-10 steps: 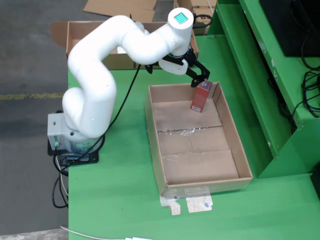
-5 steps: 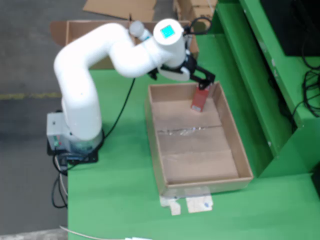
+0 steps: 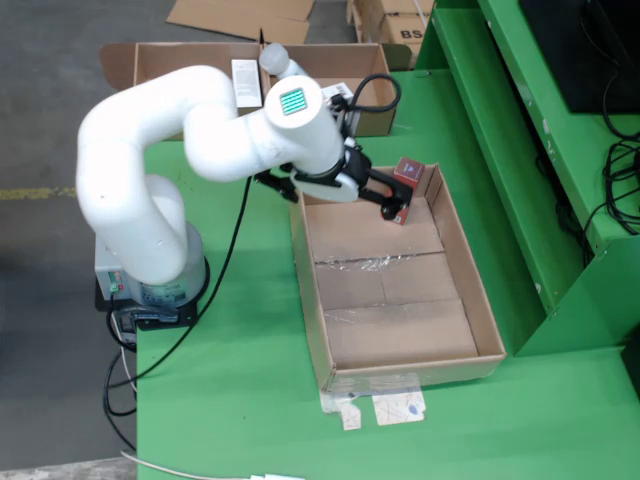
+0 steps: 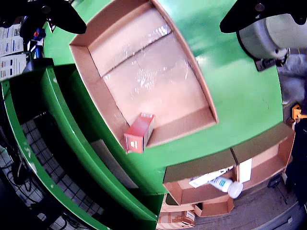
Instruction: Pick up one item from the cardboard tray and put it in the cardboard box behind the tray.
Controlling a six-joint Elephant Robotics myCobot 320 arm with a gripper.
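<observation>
Seemingly the task is all but done: the one item to be seen in the box (image 3: 308,290), a small red carton (image 3: 406,180), sits in the box's far right corner in the fixed view, against the walls, and it has already been let go there. The tray still holds a white bottle (image 3: 275,58) and some white cartons, but no red carton. The wrist view shows the carton (image 4: 139,133) lying tilted on the box floor (image 4: 144,72) in that corner, one end against the side wall, with the rest of the taped floor bare. The gripper (image 3: 388,200) is spread wide and carries nothing: in the wrist view its two dark fingers (image 4: 53,17) stand far apart at the upper corners of the picture, and the carton lies well below them, apart from both. Grasping, lifting, carrying over to the box and letting go into it are all done, with only drawing the arm back left, as far as these views tell. The arm rises from its base on the green table (image 3: 230,380), arches over at the shoulder, and reaches sideways at a low angle across the box's far left corner, wrist laid almost level, with the fingers pointing toward the carton and close beside it in the fixed view; whether a fingertip touches it cannot be told from there.
</observation>
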